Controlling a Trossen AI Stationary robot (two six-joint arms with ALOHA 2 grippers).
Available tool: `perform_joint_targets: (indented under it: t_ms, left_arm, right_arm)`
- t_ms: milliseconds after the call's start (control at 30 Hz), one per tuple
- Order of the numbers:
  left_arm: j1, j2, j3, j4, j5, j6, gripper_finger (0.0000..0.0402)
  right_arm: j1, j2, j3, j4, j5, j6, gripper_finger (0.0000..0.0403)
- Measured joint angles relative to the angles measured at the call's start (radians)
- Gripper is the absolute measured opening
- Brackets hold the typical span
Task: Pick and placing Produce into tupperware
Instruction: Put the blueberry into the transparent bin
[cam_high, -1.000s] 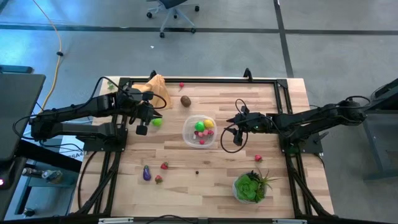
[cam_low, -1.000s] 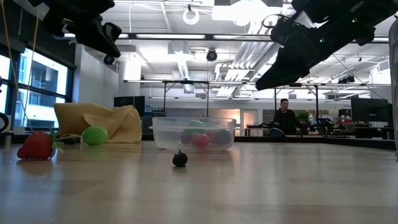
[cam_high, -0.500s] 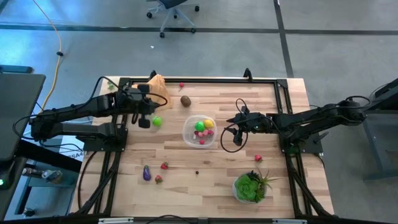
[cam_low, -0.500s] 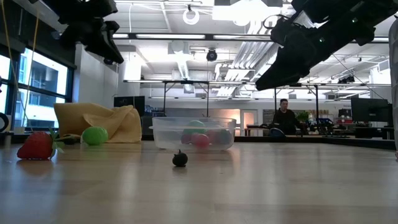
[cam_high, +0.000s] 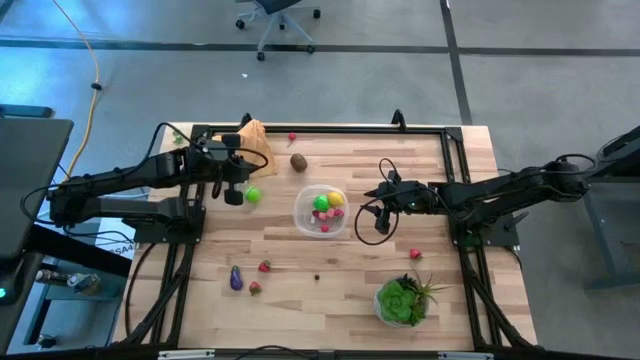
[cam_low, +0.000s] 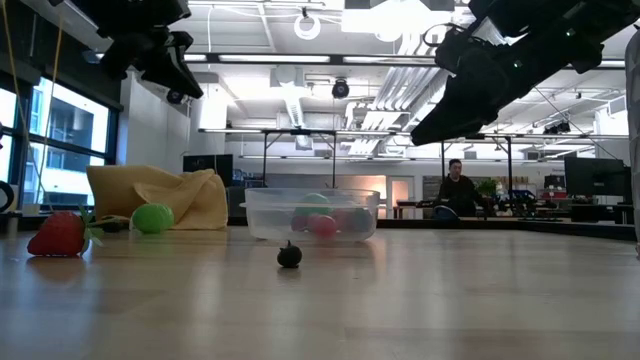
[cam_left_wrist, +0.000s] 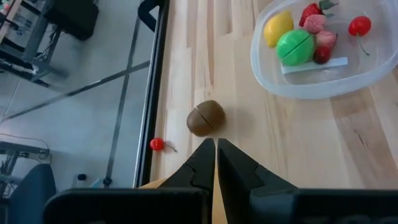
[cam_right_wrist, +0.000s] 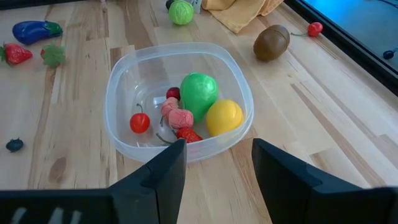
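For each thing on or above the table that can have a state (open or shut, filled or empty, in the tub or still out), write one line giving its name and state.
Tupperware: lidless, partly filled with produce.
Lemon: in the tupperware.
Kiwi: out, on the table.
Green lime: out, by the left gripper.
Eggplant: out, lying on the table.
Left gripper: shut, holding nothing.
Right gripper: open, empty, beside the tupperware.

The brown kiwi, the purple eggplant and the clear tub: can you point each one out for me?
brown kiwi (cam_left_wrist: 206, 118), left wrist view, middle of its top.
purple eggplant (cam_right_wrist: 34, 29), right wrist view, middle of its body.
clear tub (cam_right_wrist: 119, 79), right wrist view, its rim.
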Motion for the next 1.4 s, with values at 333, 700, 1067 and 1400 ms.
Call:
perform_joint_targets:
  t_ms: [333,700,1067,1400]
  left_arm:
    - [0.000,0.017,0.000,-0.013,0.037,-0.149,0.0010]
    - [-0.003,0.056,0.000,-0.034,0.410,-0.233,0.0010]
    - [-0.294,0.141,0.000,0.114,0.452,-0.096,0.0010]
    - [-0.590,0.239,-0.116,0.503,0.317,-0.102,0.0010]
  right_arm:
    - [0.000,0.000,0.000,0.000,0.000,0.000,0.0176]
    - [0.000,0.000,0.000,0.000,0.000,0.000,0.0176]
    - [0.000,0.000,0.000,0.000,-0.005,0.000,0.0176]
    - [0.000,0.000,0.001,0.000,-0.006,0.000,0.0176]
